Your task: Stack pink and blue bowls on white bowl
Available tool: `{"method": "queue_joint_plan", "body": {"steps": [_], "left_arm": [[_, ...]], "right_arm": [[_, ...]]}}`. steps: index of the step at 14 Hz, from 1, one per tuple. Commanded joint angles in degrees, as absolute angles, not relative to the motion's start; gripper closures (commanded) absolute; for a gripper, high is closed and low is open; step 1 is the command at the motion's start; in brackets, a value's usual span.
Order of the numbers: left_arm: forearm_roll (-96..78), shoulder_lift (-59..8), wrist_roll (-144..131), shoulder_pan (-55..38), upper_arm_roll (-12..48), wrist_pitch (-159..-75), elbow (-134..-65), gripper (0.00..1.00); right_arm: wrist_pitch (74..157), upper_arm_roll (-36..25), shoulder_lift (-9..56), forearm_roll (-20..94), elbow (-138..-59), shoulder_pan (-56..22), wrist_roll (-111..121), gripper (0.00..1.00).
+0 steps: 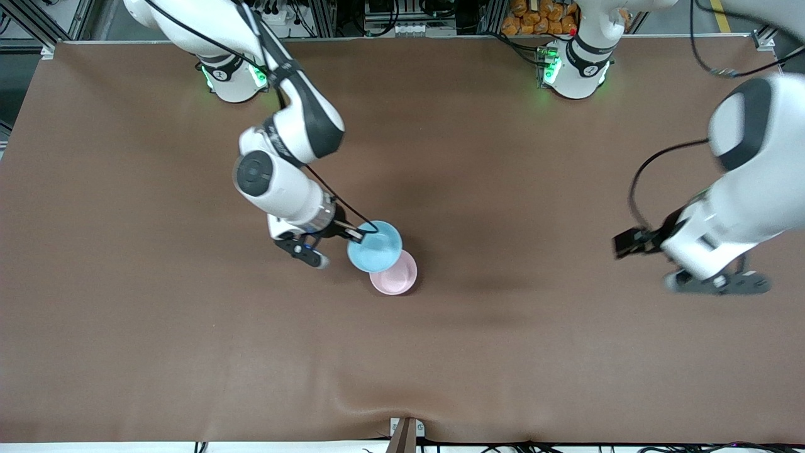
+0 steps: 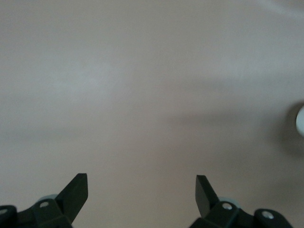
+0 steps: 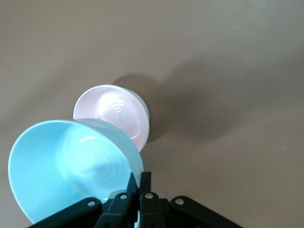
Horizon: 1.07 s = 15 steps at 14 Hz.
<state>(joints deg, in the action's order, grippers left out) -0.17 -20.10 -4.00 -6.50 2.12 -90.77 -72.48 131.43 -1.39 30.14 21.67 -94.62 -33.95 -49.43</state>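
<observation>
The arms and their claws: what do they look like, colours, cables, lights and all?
Both arms are glossy white with rounded segments and dark grey or black joint sections. Green lights glow at each round white base. Black cables loop along them. The right claw and left claw are black, with flat, wedge-tipped fingers fixed by small silvery screws.

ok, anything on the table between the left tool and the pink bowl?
Nothing: front view shows only bare brown table between the left tool, open, and the pink bowl. The right tool holds the blue bowl.
</observation>
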Motion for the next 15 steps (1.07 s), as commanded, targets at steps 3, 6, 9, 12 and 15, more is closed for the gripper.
{"method": "queue_joint_plan", "body": {"steps": [3,6,9,12,15], "left_arm": [[-1.7,-2.9,-0.8,-4.6,1.1,-89.7,-88.9,0.0],[-1.7,-0.4,2.8,-4.1,-1.0,-89.4,-90.5,0.0],[-1.2,0.8,2.9,-4.0,-1.7,-88.1,-90.9,0.0],[-0.9,0.7,2.5,-4.1,-1.2,-88.2,-90.4,0.0],[-0.3,0.2,3.2,-4.0,-1.7,-88.6,-89.5,0.0]], "right_arm": [[130.8,-2.5,35.7,21.8,-87.9,-35.3,-51.1,1.0],[131.0,-2.5,36.7,20.6,-87.9,-35.2,-51.1,1.0],[134.1,-2.5,38.1,20.2,-88.2,-35.3,-51.0,1.0],[135.0,-2.5,39.2,20.1,-88.2,-35.1,-50.5,1.0],[135.4,-2.5,40.3,19.7,-88.0,-34.5,-50.4,1.0]]}}
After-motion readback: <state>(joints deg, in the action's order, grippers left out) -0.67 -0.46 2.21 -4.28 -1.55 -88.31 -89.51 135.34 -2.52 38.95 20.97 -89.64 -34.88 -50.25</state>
